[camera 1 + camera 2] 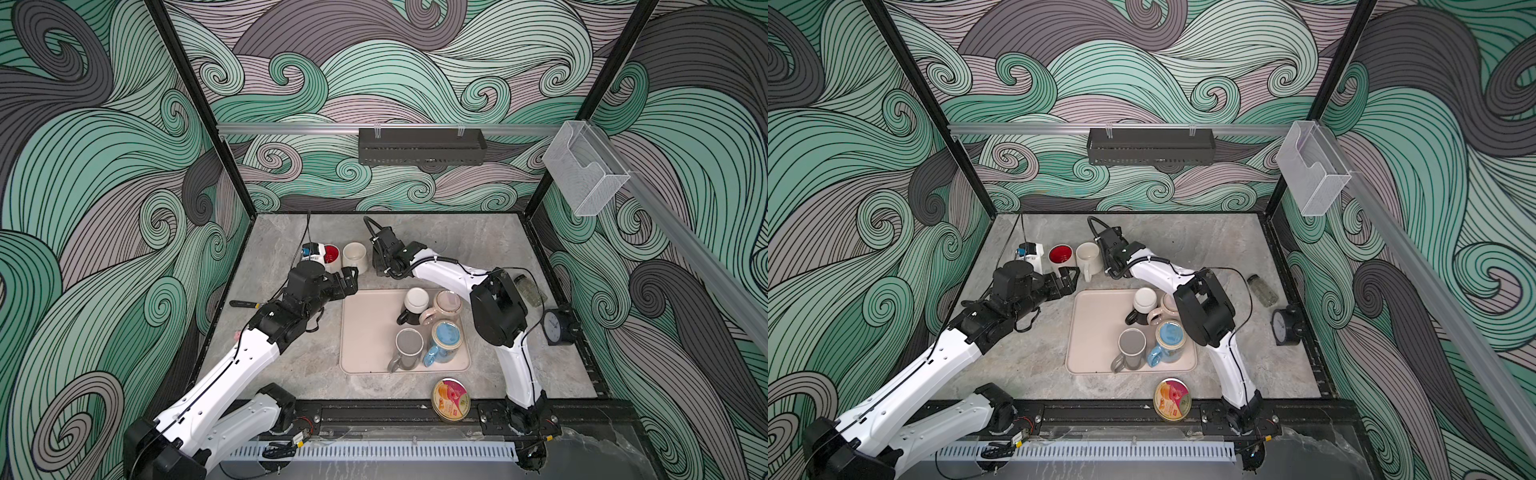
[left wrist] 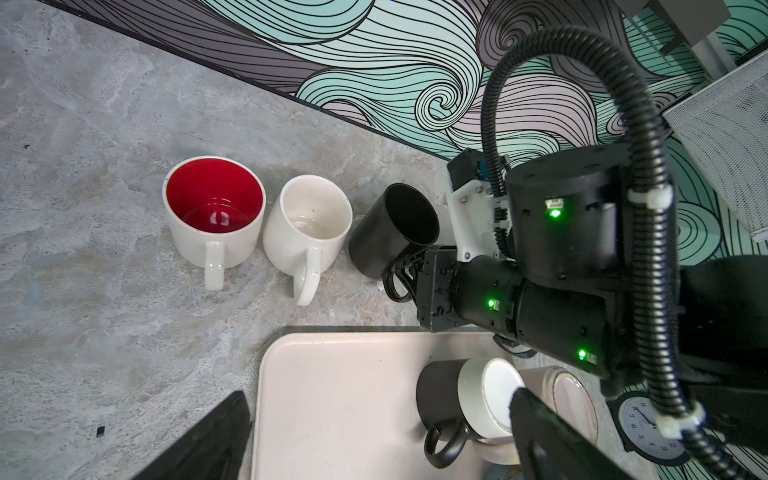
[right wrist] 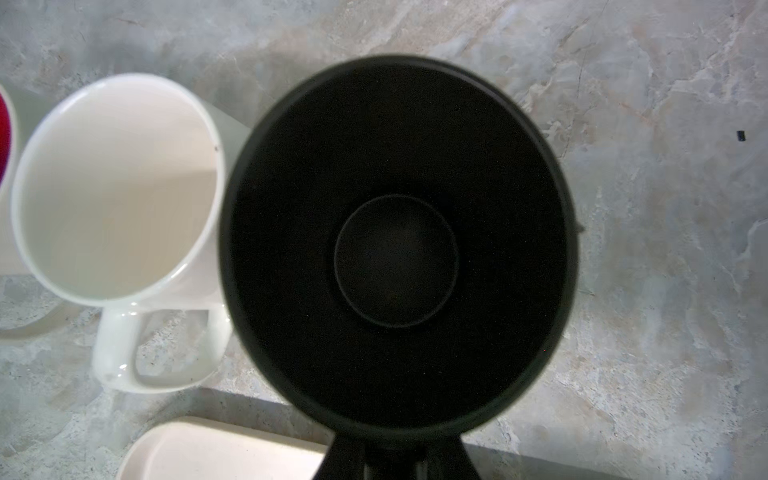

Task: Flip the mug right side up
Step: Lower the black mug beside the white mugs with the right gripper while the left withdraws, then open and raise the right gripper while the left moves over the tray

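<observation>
1. At the back of the table (image 1: 311, 374), just behind the tray (image 1: 365, 332), the black mug (image 2: 390, 232) is held by the right gripper (image 2: 409, 266); the jaws are pinched narrow on its handle
2. The mug's mouth faces upward, and it leans somewhat off upright in the left wrist view; the right wrist view looks straight down into its dark inside; whether its base touches the table I cannot tell
3. In both top views the right arm's wrist covers the mug almost entirely
4. Just beside it stands a cream mug (image 2: 309, 224), upright, handle toward the tray; next along is a red-lined mug (image 2: 214, 208), also upright; the three form a row, close together
5. The left gripper (image 1: 348, 279) hangs over the table near the tray's back left corner, in front of the cream mug; its jaws stand wide apart with nothing between them
6. Four other mugs (image 1: 432, 328) crowd the right part of the tray; its left part is bare
7. A clock (image 1: 555, 326) stands at the table's right edge, well apart from the black mug
</observation>
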You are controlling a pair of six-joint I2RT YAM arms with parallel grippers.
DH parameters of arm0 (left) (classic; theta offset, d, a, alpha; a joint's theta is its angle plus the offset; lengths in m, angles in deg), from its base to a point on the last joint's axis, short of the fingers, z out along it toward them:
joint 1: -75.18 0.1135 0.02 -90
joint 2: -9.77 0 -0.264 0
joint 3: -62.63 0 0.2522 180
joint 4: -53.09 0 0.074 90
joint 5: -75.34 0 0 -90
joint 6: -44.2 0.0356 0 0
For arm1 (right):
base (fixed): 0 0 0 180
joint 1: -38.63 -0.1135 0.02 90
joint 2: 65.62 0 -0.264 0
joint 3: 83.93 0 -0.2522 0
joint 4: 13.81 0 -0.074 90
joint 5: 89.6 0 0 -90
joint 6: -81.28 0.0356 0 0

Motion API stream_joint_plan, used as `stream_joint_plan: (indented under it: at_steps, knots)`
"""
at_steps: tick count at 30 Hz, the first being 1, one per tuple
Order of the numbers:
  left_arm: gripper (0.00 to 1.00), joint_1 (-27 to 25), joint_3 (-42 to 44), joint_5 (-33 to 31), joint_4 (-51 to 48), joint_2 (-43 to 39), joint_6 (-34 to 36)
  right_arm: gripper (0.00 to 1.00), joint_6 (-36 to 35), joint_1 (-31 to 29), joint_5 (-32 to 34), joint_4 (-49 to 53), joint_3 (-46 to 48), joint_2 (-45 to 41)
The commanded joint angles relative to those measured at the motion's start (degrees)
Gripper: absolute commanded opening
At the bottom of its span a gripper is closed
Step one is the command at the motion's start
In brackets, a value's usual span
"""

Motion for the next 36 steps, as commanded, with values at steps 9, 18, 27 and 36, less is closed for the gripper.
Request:
stream_joint_plan:
  at_steps: [9,18,27,36]
  knots:
    - [0.98,0.3,1.3,-1.6,-1.0,-1.8,-0.5,0.00,0.5,-1.3,4.7,-1.7,-4.6,1.9]
    - [0.99,0.3,1.6,-2.0,-1.2,-1.5,-0.7,0.00,1.8,-1.8,4.8,-1.6,-4.8,2.6]
    - [0.99,0.3,1.9,-2.7,-1.0,-0.7,-0.8,0.22,4.1,-2.0,3.5,-1.8,-4.1,2.5]
    - [0.98,0.3,2.6,-3.8,-1.4,-1.5,-0.5,0.35,4.7,-2.8,2.7,0.0,-5.5,3.2]
